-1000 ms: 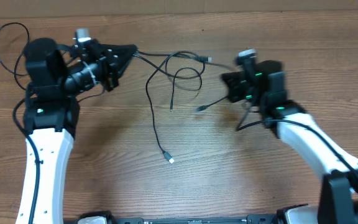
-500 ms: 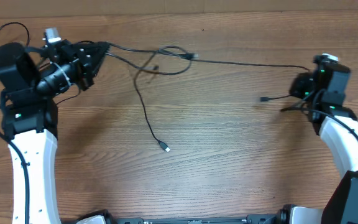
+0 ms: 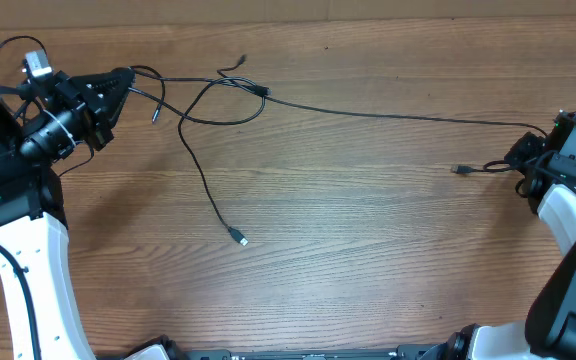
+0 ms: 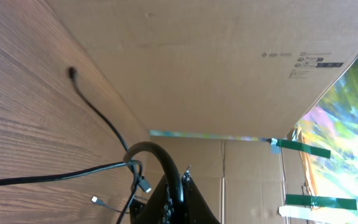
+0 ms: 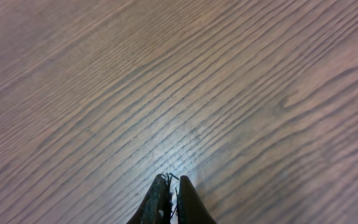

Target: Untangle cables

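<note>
The left pincer (image 3: 120, 82) sits at the far left of the wooden desk (image 3: 368, 270), clenched on the black cables (image 3: 208, 110). Its wrist camera shows a cable loop (image 4: 157, 152) arching out of the closed tips, with two small plug ends (image 4: 145, 185) hanging just beside them and a cardboard wall (image 4: 229, 62) beyond the desk edge.

Just to the right of this pincer the cords cross in a loose, open tangle. One strand (image 3: 208, 185) leaves the tangle and trails toward the near side of the desk, ending in a plug (image 3: 240, 238) that lies well apart from both pincers. A short end (image 3: 240, 63) points toward the far edge.

From the tangle a long strand (image 3: 388, 112) runs almost straight across the desk to the right pincer (image 3: 521, 155) at the far right edge. This pincer is clenched too, grasping that strand; in its wrist view the fingertips (image 5: 188, 202) are pressed together with no cord visible between them. A loose plug end (image 3: 459, 170) lies on the desk just to the left of it.
</note>
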Available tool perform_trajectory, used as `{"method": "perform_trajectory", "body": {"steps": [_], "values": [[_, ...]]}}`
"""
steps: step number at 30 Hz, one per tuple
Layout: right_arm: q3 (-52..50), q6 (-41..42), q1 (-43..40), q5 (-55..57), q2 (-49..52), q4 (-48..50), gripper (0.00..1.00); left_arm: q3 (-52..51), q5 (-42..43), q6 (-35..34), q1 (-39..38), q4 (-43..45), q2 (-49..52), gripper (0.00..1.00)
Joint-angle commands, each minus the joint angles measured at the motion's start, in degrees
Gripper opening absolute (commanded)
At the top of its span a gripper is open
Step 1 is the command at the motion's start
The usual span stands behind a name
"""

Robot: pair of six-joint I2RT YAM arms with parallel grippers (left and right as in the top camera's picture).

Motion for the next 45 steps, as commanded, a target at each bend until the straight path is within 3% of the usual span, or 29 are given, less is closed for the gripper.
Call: {"method": "perform_trajectory", "body": {"steps": [1, 7, 19, 29, 33, 40, 45], "values": [[0.04, 0.46, -0.24, 1.4, 3.37, 1.99, 0.04, 1.7, 1.4, 3.85, 1.62, 0.31, -1.03, 0.04], [0.04, 0.66, -0.24, -2.71, 4.48, 3.39, 0.04, 1.7, 1.53, 9.66, 4.2, 0.31, -1.03, 0.04], [0.04, 0.63, -5.81, -2.51, 4.9, 4.39, 0.04, 1.7, 1.88, 8.13, 16.68, -0.83, -1.01, 0.04], [0.04, 0.66, -6.93, -3.28, 4.9, 4.87, 0.04, 1.7, -3.08, 5.6, 17.92, -8.96, -1.01, 0.04], [0.04, 0.66, -6.91, -10.29, 4.9, 5.66, 0.04, 1.7, -1.53, 7.28, 17.77, -9.73, -1.01, 0.04], [2.75, 0.61, -4.63, -34.56, 2.62, 6.43, 0.04, 1.7, 2.73, 15.61, 17.79, -11.56, -1.01, 0.04], [6.25, -1.16, 2.84, -39.08, -3.54, 6.01, 0.04, 1.7, 2.75, 19.47, 17.77, -15.74, -1.01, 0.04]]}}
